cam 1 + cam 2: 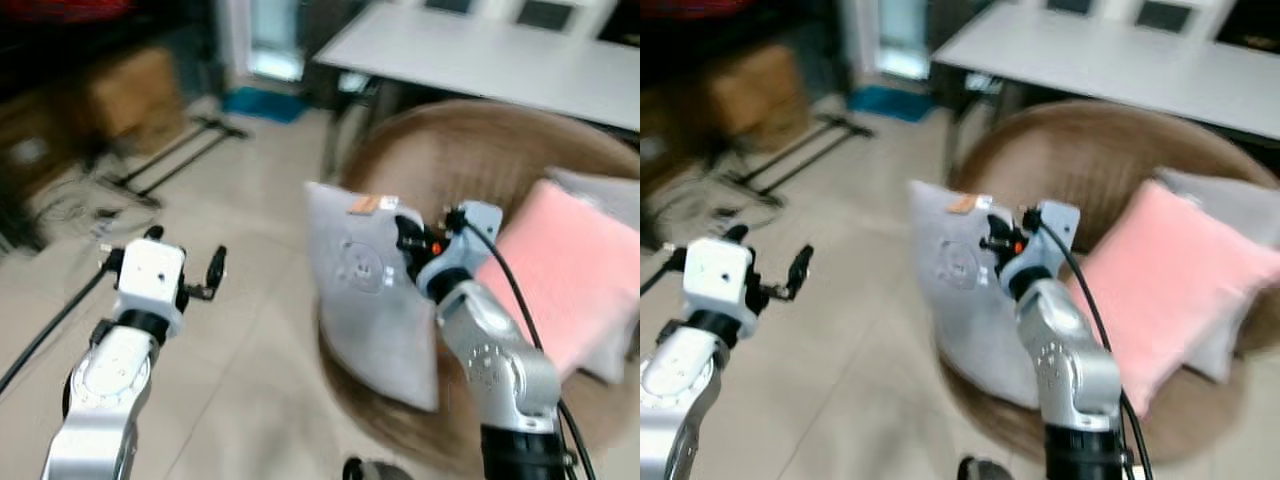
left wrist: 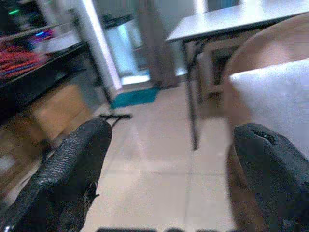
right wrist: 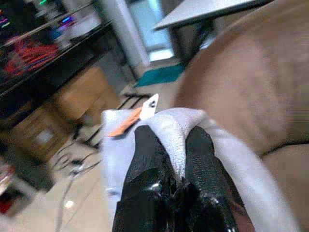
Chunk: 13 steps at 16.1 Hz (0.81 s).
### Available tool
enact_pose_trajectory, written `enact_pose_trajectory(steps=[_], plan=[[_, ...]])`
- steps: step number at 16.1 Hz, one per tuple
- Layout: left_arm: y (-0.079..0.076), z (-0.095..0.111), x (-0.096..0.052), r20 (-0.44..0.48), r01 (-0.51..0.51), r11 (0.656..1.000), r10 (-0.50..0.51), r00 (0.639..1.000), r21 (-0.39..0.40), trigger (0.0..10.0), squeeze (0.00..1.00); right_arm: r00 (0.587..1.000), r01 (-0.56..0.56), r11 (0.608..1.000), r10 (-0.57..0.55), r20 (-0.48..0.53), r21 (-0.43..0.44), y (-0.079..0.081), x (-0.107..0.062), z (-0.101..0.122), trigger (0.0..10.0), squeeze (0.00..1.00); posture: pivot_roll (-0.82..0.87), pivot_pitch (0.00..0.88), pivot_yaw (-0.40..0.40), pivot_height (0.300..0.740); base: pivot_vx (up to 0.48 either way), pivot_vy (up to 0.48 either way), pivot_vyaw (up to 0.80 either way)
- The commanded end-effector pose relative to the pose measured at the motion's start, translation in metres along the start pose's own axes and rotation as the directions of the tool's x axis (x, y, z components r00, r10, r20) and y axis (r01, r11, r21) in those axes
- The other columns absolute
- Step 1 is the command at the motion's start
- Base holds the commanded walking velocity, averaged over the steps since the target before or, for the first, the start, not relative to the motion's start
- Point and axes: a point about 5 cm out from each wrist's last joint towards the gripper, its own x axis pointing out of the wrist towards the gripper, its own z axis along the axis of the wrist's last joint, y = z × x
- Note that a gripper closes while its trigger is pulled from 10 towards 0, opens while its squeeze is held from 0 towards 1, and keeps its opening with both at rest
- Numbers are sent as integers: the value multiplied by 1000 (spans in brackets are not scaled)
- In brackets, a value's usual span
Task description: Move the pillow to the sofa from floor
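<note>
The right gripper (image 3: 175,145) pinches the top edge of a grey pillow (image 1: 375,290), its two black fingers (image 3: 147,159) closed on a fold of the fabric just beside an orange-and-white tag (image 3: 137,115). The pillow hangs upright against the front edge of a round brown sofa (image 1: 470,160) — its lower part at the seat's rim, the beige tiled floor (image 1: 240,350) beside it. Further back on the seat lie a pink cushion (image 1: 570,280) and, behind that, another grey cushion (image 1: 605,195) (partly hidden). The left gripper (image 1: 185,265) hovers over the floor well apart from the pillow, fingers spread and holding nothing. A grey table (image 1: 480,50) stands behind the sofa; cardboard boxes (image 1: 130,90) and black stand legs (image 1: 170,155) sit off to the robot's left.
</note>
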Motion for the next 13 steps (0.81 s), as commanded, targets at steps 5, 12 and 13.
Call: enact_pose_trajectory(steps=[5, 12, 13], plan=[[0, 2, -4, 1, 17, 1000, -17, 1000, 3, 10000, 0, 999, -7, 1000, 7, 44, 2, 2, 0, 9, 10000, 0, 31, 0, -10, 740, 262, 0, -800], [1, 2, -7, -6, 29, 999, -29, 1000, 13, 10000, 0, 999, -13, 1000, 13, 36, 9, 4, 0, 5, 10000, 0, 41, 0, -5, 740, 182, 0, -800], [1, 2, -7, -7, 30, 999, -30, 1000, 15, 10000, 0, 999, -17, 1000, 17, 36, 7, 5, 1, 5, 10000, 0, 41, 0, -5, 740, 0, 0, -800]])
